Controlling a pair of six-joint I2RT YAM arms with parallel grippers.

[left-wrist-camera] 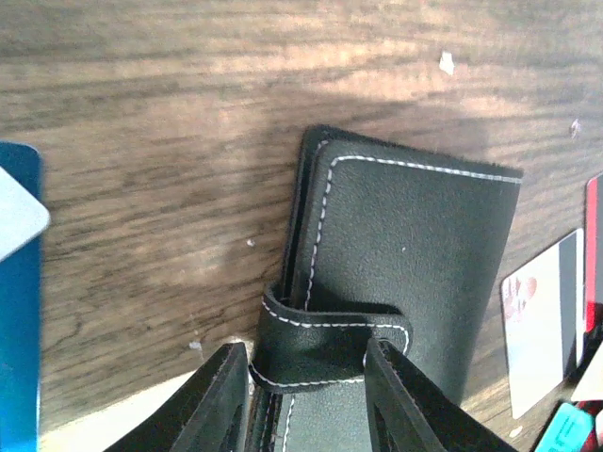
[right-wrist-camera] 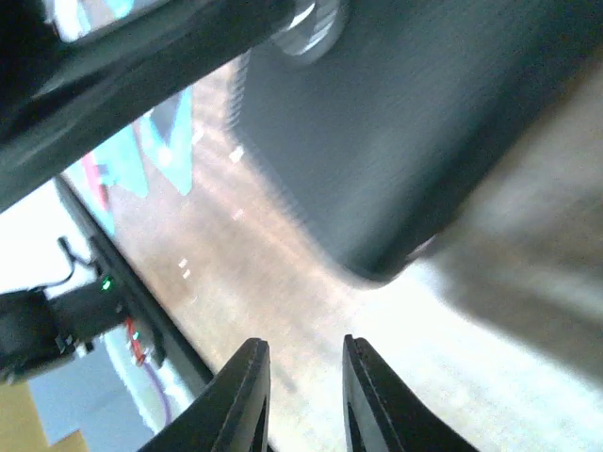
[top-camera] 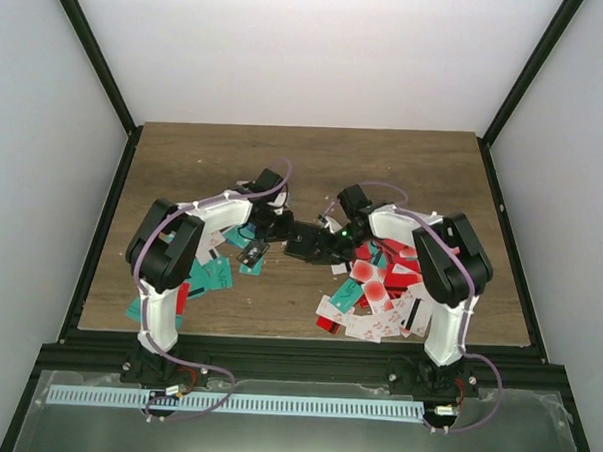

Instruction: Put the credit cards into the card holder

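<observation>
Left gripper (left-wrist-camera: 306, 348) straddles our one card holder (left-wrist-camera: 415, 245); right gripper (right-wrist-camera: 301, 344) gapes narrowly, empty. Only overhead shows us credit cards (top-camera: 374, 289) in two heaps.

A small black folding card holder (left-wrist-camera: 415, 254) of leather-like material, edged with white stitching, is seen closed over the brown wooden table (left-wrist-camera: 151, 141), with its strap (left-wrist-camera: 330, 330) wrapped across the lower end. The strap is flanked by the two dark fingers of the left gripper (left-wrist-camera: 303, 363) — whether it is pinched cannot be told. A blue card (left-wrist-camera: 19, 330) is cut off at the left edge; a white card (left-wrist-camera: 537, 330) with a red mark and dark stripe, a red card (left-wrist-camera: 593, 254) and a teal card (left-wrist-camera: 565, 433) are gathered at the right.
</observation>
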